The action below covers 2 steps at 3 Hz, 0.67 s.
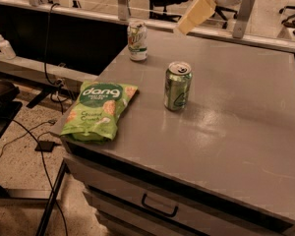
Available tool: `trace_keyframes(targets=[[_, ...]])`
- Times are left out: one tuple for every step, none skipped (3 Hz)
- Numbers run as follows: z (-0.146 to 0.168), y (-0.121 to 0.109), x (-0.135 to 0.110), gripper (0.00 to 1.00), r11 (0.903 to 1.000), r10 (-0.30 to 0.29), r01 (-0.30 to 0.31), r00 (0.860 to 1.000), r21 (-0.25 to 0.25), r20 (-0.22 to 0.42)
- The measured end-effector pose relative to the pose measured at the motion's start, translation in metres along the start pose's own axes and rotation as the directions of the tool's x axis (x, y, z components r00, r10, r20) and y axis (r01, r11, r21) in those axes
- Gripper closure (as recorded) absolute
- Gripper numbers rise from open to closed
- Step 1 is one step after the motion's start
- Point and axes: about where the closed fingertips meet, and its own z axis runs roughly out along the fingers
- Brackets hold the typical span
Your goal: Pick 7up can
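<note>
The 7up can (pixel 137 40) stands upright at the far left corner of the grey table (pixel 226 117). It has a pale body with slanted green lettering and a silver top. My gripper (pixel 195 14) hangs above the table's far edge, to the right of the 7up can and well apart from it. Only one pale yellowish finger shows, pointing down and left.
An all-green can (pixel 177 86) stands upright in the table's middle. A green Dang chip bag (pixel 99 110) lies at the front left corner. Metal posts (pixel 244 14) and a rail run along the far edge. A drawer with a handle (pixel 160 205) is below the front edge.
</note>
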Motion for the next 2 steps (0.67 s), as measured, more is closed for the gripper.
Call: trace_keyframes(targets=[[0.032,0.018,-0.023,0.00,0.9991,0.010,-0.005,0.992,-0.042,0.127],[0.073,0.035,-0.044,0.00,0.9980,0.023,-0.012,0.983,-0.063,0.183]])
